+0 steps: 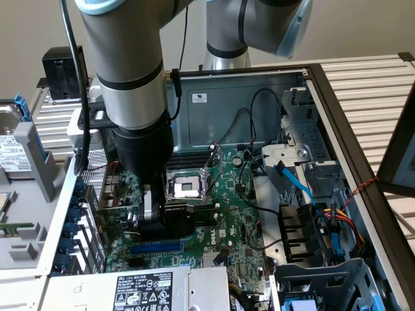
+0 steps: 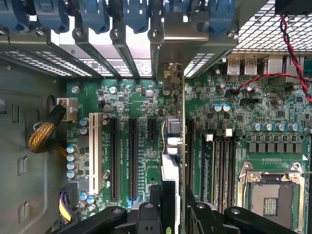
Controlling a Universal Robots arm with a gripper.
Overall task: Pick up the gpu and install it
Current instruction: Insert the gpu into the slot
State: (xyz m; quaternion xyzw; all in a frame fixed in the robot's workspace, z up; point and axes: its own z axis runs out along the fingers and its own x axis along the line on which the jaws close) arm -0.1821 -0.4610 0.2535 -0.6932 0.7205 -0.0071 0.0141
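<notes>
Mostly hidden edge-on, gpu point(image 2: 174, 141) gripped in claw point(image 2: 173, 214).

Hangs inside the case point(image 1: 214, 103) with the gripper point(image 2: 171, 214) low over the motherboard point(image 1: 240, 214), gpu point(image 2: 171, 146) on edge between the fingers point(image 2: 148, 214), above the expansion slots point(image 2: 132, 156). Puts the CPU socket point(image 1: 185, 188) just beside the gripper on the exterior view's right, the drive cage point(image 1: 324, 278) further right, the power supply point(image 1: 136, 288) nearest the exterior camera, and the hard drive point(image 1: 13, 152) outside the case on the exterior view's left.
</notes>
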